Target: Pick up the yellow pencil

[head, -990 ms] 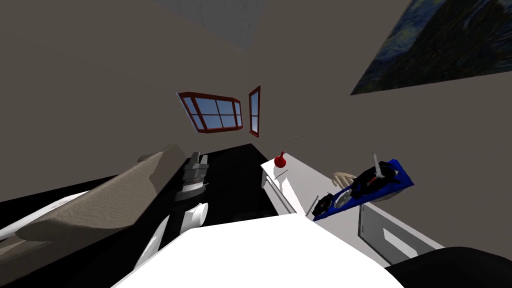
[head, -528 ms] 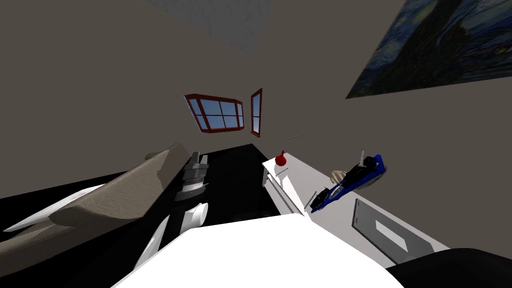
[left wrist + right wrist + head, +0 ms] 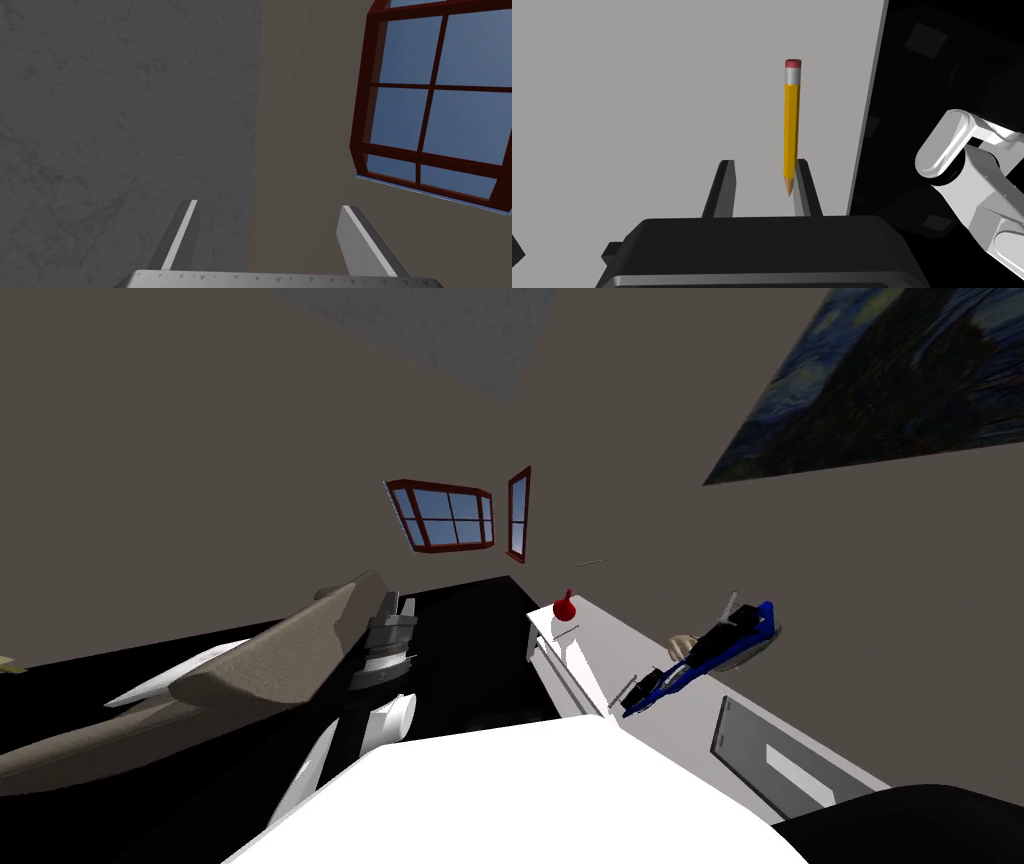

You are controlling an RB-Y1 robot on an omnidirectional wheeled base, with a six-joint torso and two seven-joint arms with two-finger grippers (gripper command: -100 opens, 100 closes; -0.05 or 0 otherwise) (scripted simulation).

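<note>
The yellow pencil (image 3: 791, 122), with a pink eraser and a silver band, lies on a flat light grey surface (image 3: 637, 100). Its sharpened tip rests against the inner side of one finger of my right gripper (image 3: 764, 162). The two fingers stand fairly close together, and a gap is left between the pencil and the other finger (image 3: 726, 185). In the head view the right gripper (image 3: 640, 691) hangs low over the near edge of the white table (image 3: 600, 638). My left gripper (image 3: 265, 207) is open and holds nothing; the head view shows it raised on my left (image 3: 395, 613).
A small red object (image 3: 565, 608) stands at the table's far end, a beige object (image 3: 683, 643) lies beside my right arm, and a grey flat panel (image 3: 790, 758) lies nearer. A beige couch (image 3: 270, 658) is on my left. The surface's edge (image 3: 869, 115) borders a black area.
My head view has shifted a little, with the windows sliding right. The right arm over the table has turned and now looks narrower and lower. The left arm has stayed put.
</note>
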